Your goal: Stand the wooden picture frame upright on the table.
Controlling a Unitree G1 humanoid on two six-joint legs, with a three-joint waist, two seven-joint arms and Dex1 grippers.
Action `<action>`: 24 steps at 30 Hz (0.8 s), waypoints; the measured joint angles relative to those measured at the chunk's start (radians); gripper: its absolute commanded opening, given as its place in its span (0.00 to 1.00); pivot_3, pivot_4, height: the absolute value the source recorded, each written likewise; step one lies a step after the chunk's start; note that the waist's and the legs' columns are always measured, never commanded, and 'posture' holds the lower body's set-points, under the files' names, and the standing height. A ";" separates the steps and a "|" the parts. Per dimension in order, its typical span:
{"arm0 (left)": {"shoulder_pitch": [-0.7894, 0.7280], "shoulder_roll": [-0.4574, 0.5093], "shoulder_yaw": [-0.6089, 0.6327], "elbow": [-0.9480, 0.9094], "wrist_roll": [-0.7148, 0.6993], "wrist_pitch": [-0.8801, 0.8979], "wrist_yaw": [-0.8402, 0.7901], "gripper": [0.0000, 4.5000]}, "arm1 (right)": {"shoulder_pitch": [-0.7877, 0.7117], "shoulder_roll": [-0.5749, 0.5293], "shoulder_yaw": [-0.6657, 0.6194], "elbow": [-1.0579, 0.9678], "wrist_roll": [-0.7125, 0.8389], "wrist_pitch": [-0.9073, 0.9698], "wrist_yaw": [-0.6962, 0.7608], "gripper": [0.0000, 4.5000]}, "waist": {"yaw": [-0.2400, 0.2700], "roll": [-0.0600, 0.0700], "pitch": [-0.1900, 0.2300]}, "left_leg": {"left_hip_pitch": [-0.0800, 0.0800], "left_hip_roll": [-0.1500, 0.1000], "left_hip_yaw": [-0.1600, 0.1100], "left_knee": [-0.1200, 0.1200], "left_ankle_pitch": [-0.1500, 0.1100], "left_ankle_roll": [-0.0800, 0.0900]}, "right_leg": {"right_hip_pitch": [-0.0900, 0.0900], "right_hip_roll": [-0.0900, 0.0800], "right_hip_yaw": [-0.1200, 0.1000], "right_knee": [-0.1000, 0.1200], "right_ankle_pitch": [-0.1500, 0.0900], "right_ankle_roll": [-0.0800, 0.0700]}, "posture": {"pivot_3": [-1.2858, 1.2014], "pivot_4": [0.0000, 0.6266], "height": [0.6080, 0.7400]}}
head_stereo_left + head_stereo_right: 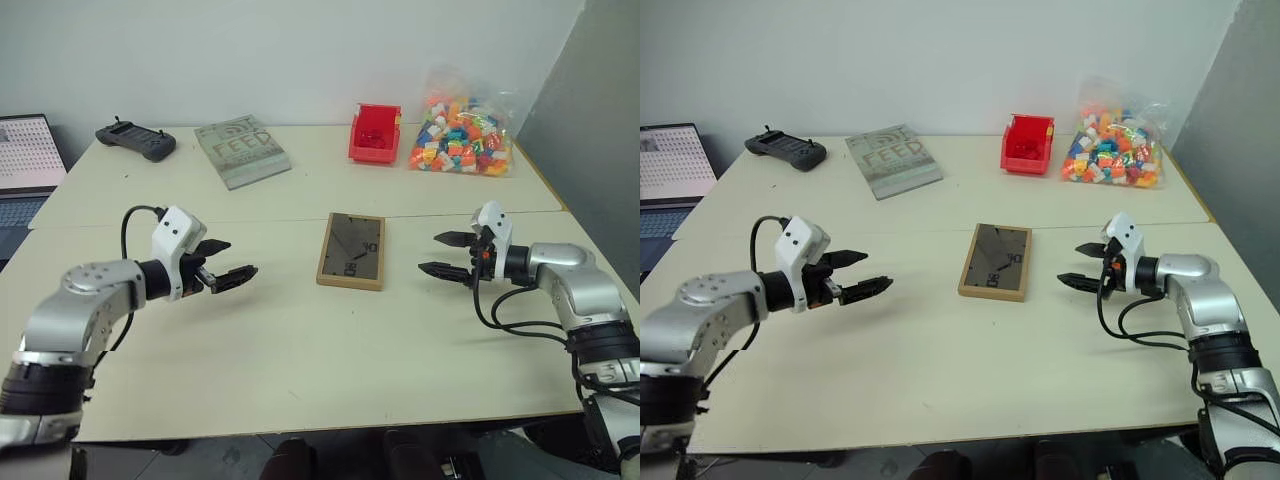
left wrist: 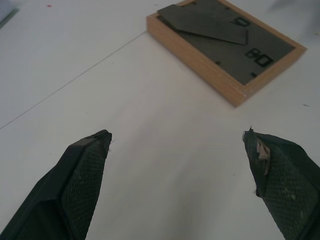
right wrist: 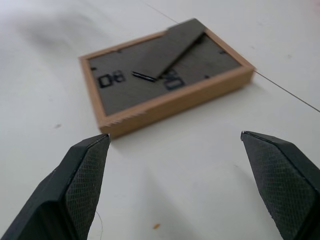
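Observation:
The wooden picture frame (image 1: 352, 250) lies flat in the middle of the table (image 1: 300, 340), dark grey-brown back up with its stand folded down against it. My left gripper (image 1: 230, 264) hovers to its left, open and empty, fingertips pointing toward the frame. On the frame's other side my right gripper (image 1: 440, 254) is also open and empty, aimed at it. Both wrist views show the frame (image 2: 225, 45) (image 3: 165, 75) a short way beyond the spread fingers (image 2: 82, 175) (image 3: 85, 175). Neither gripper touches it.
Along the table's far side lie a black controller (image 1: 136, 140), a grey "FEED" book (image 1: 242, 150), a red bin (image 1: 375, 134) and a bag of coloured bricks (image 1: 462, 134). A laptop (image 1: 28, 160) sits off the table's left end. A seam (image 1: 250, 221) crosses the tabletop.

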State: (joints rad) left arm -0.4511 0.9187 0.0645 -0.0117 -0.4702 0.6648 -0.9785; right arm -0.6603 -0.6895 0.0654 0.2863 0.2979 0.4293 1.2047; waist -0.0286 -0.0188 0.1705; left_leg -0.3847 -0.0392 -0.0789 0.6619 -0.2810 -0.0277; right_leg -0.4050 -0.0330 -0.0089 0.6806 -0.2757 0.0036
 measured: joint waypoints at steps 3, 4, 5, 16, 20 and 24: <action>-0.064 -0.011 -0.040 0.070 0.038 -0.052 -0.040 1.00 | -0.021 -0.002 0.014 0.001 -0.003 0.002 0.029 0.99 | 0.001 0.000 0.000 | 0.000 0.000 0.000 0.000 0.000 0.000 | 0.000 0.000 0.000 0.000 0.000 0.000 | 0.52 0.24 1.00; -0.077 -0.023 -0.043 0.093 0.049 -0.066 -0.038 1.00 | -0.022 0.001 0.017 0.003 -0.005 -0.001 0.028 0.99 | 0.001 0.000 0.000 | 0.000 0.000 0.000 0.000 0.000 0.000 | 0.000 0.000 0.000 0.000 0.000 0.000 | 0.52 0.24 1.00; -0.092 -0.038 -0.049 0.119 0.059 -0.067 -0.036 1.00 | -0.022 0.007 0.019 0.007 -0.013 -0.005 0.017 0.99 | 0.001 0.000 0.000 | 0.000 0.000 0.000 0.000 0.000 0.000 | 0.000 0.000 0.000 0.000 0.000 0.000 | 0.52 0.24 1.00; -0.188 -0.348 -0.097 0.344 0.220 -0.232 0.218 0.72 | -0.112 0.217 0.037 0.179 -0.181 -0.054 -0.356 0.67 | 0.001 0.000 0.000 | -0.003 -0.001 0.000 0.002 0.002 -0.004 | -0.002 -0.001 0.000 0.001 0.000 0.000 | 0.52 0.24 1.00; -0.222 -0.467 -0.106 0.490 0.278 -0.322 0.316 0.50 | -0.143 0.288 0.065 0.302 -0.258 -0.137 -0.477 0.43 | 0.000 0.000 0.000 | -0.003 -0.001 0.000 0.002 0.002 -0.004 | -0.003 -0.001 0.000 0.001 0.000 0.000 | 0.52 0.24 1.00; -0.261 -0.549 -0.118 0.587 0.320 -0.388 0.372 0.34 | -0.156 0.354 0.079 0.386 -0.293 -0.185 -0.531 0.26 | -0.001 -0.001 0.000 | -0.004 -0.001 0.001 0.003 0.002 -0.004 | -0.003 -0.001 0.000 0.002 0.000 0.000 | 0.52 0.24 1.00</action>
State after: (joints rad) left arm -0.7117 0.3695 -0.0539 0.5754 -0.1498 0.2769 -0.6067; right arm -0.8161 -0.3358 0.1443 0.6728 0.0051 0.2445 0.6740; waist -0.0298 -0.0194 0.1703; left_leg -0.3890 -0.0401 -0.0783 0.6646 -0.2786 -0.0318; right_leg -0.4084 -0.0342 -0.0085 0.6822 -0.2754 0.0037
